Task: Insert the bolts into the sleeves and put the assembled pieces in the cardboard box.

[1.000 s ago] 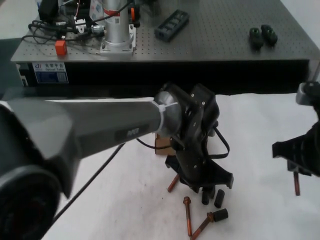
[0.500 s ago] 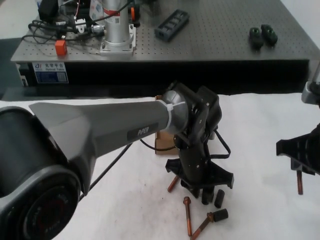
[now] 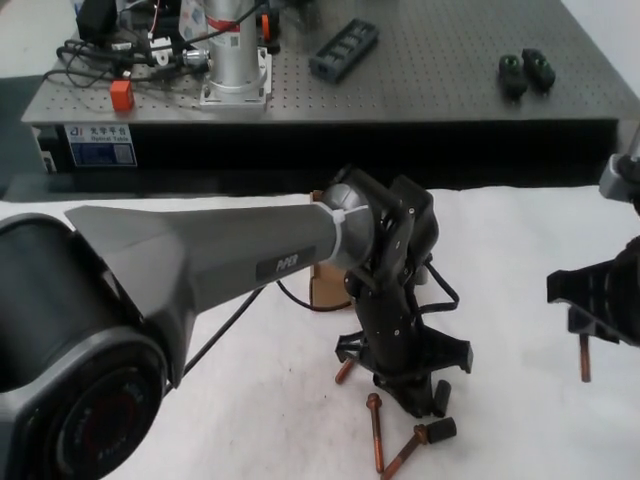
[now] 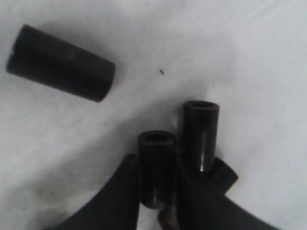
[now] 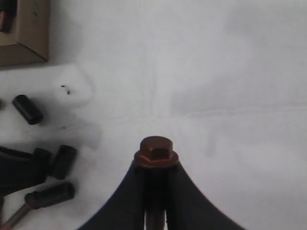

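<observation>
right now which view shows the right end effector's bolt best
Right wrist view: the bolt sits close, hex head plain, gripped in the right end effector. The high view shows its shank hanging, small. The left wrist view faces a sleeve.

Bolt (image 5: 156,149): coppery metal, dull sheen recorded. Sleeve (image 4: 60,63): matt black, smooth. Box (image 5: 29,33): brown cardboard, matt. Cover (image 3: 520,250): white, matt, cloth-like, faintly creased. Plate (image 3: 450,80): grey perforated metal.

sleeve (image 4: 156,163): shown in plain matte black.
bolt (image 5: 156,151): coloured coppery brown.
cardboard box (image 5: 24,33): tan brown.
cloth (image 3: 520,240): plain white, left unpatterned.
bench plate (image 3: 450,60): grey, dotted with a regular grid of holes.
block (image 3: 121,94): orange.
arm (image 3: 220,260): finished in grey, black at the wrist.
</observation>
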Robot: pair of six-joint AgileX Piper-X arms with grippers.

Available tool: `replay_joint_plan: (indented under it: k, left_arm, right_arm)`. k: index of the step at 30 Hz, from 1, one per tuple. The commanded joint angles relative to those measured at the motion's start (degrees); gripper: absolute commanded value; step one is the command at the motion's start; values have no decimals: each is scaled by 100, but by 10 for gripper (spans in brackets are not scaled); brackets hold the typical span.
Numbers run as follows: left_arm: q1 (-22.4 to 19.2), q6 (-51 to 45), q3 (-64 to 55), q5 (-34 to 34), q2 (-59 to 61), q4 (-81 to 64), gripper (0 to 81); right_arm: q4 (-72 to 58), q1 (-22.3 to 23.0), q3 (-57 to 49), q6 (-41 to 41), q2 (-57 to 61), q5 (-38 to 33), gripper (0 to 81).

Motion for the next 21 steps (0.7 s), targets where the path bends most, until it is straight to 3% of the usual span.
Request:
replay_joint_plan:
  k: [1, 3, 8, 13, 16, 21]
  left_arm:
    - [52, 212, -36, -233, -410, 18, 6]
    - [132, 554, 61, -493, -774, -53, 6]
    - [304, 1137, 1218, -274, -2100, -1057, 6]
    - [340, 1138, 3085, 1005, -3583, -3225, 6]
    - [340, 1095, 3826, 1476, -4228, -4006, 6]
    - [340, 1068, 4335, 1431, -4997, -4226, 6]
  right_arm:
    - [-398, -27, -3, 43, -155, -907, 50]
    - [-715, -1, -3, 323, -274, -1367, 50]
    - [-2157, 152, -3, 1343, -541, -2535, 50]
    - [-3764, 712, -3, 2453, -614, -3392, 50]
    - [-4545, 1230, -3, 2949, -614, -3596, 50]
    - [-4782, 1799, -3, 3124, -614, -3541, 50]
